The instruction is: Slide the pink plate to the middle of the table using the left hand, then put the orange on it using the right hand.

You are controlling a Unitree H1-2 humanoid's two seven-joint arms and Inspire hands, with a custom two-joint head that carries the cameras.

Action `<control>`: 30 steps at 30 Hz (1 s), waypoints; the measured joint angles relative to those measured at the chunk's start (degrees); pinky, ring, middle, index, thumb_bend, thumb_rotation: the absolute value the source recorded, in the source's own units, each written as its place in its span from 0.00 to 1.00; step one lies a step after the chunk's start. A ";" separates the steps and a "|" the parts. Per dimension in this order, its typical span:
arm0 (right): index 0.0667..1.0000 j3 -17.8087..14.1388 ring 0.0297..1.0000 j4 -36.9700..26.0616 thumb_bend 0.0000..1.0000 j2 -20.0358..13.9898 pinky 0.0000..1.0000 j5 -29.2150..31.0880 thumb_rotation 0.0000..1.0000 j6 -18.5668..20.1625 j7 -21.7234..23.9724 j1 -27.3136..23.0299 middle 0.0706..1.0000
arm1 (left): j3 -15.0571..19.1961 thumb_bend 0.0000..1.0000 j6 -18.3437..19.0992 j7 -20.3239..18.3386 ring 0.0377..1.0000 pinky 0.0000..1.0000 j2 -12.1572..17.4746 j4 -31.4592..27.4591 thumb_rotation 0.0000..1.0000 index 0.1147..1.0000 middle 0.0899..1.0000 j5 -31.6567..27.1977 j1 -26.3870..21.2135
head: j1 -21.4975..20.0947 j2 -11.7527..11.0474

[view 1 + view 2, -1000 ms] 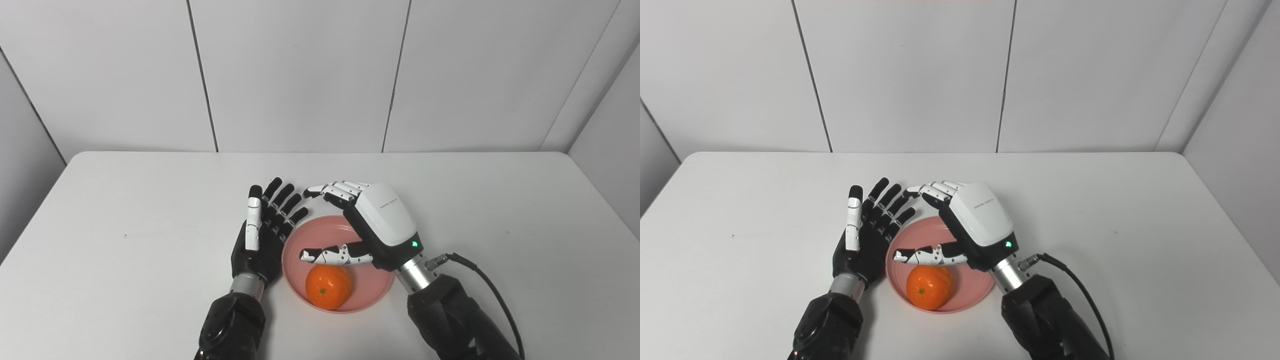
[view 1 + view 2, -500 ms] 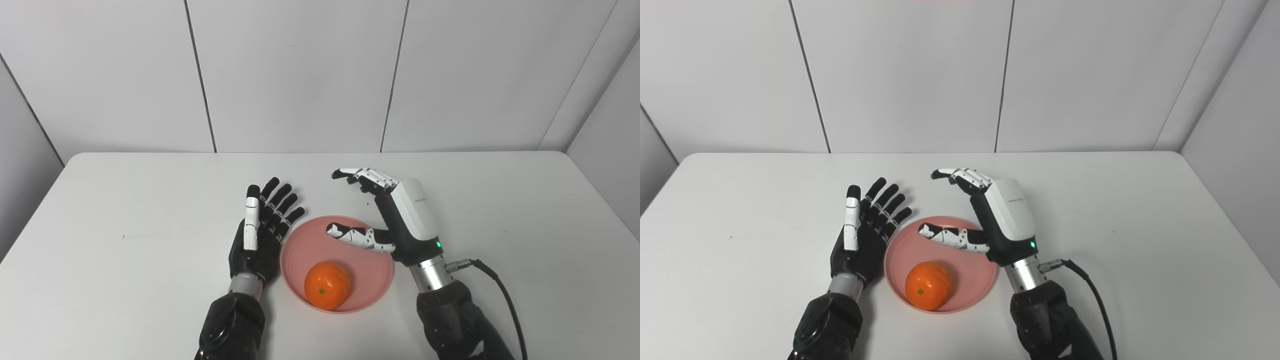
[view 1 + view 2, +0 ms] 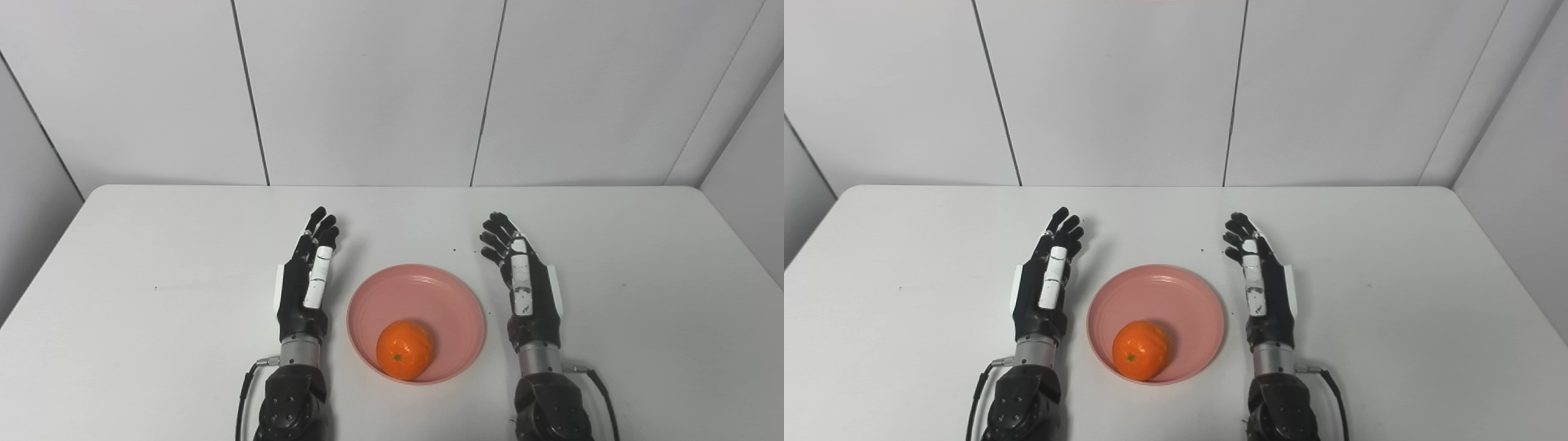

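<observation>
The round, glossy orange (image 3: 404, 350) — likely firm, prone to roll — sits in the shallow pink plastic plate (image 3: 429, 288); left hand (image 3: 304, 285) and right hand (image 3: 527, 288) flank it, fingers released.

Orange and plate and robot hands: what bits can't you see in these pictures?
- Underside of the orange: hidden in both eye views, resting against the pink plate.
- Plate under and just behind the orange: covered by the fruit.
- Palms of the left hand and right hand: both stand edge-on, so little shows.
- Arms beyond the wrists: cut off by the bottom edge.
- Dark specks on the table: too small to identify.
</observation>
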 measured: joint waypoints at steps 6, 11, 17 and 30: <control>0.89 -1.80 0.91 0.46 0.85 0.56 0.99 3.34 1.00 1.80 0.12 -0.22 0.89 | -0.74 0.80 0.14 2.97 0.95 0.92 0.94 0.61 0.85 0.93 0.95 6.51 -0.58 | -0.09 0.26; 0.93 -2.16 0.96 0.38 0.82 1.33 1.00 3.22 1.00 3.94 -0.57 -0.40 0.93 | -0.87 0.83 8.36 2.15 1.00 0.99 1.95 -1.20 0.89 0.97 0.99 6.81 -0.36 | -0.18 0.35; 0.93 -2.20 0.95 0.10 0.81 1.67 1.00 2.44 1.00 5.59 -0.72 -0.83 0.92 | 0.02 0.78 13.89 -2.08 1.00 1.00 2.82 -3.33 0.94 0.99 1.00 2.59 0.23 | -0.44 0.53; 0.92 -1.13 0.95 0.25 0.84 1.60 1.00 -1.30 1.00 5.60 -0.63 -0.52 0.93 | 0.61 0.78 13.78 -3.20 1.00 1.00 2.57 -3.09 1.00 1.00 1.00 -0.86 0.15 | -0.53 0.62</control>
